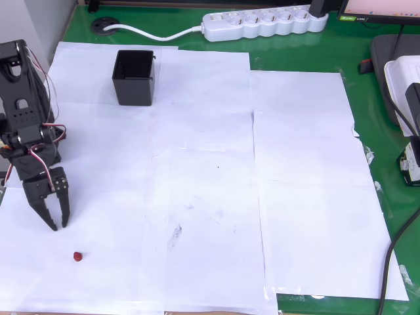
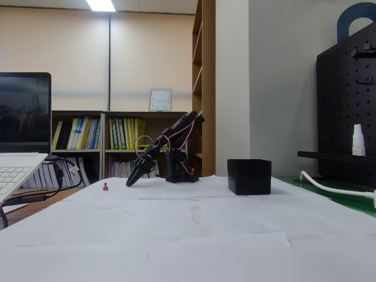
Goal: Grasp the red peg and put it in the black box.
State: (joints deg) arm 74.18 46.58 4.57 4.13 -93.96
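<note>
In the overhead view the gripper points down at the white paper, its fingers nearly together and holding nothing. The red peg lies just below the fingertips, apart from them. The black box stands well above the peg, near the paper's upper edge.

- We see even, bright overhead light on the white paper, with soft shadows.
- In the fixed view a ceiling lamp glares; the foreground blurs.
</note>
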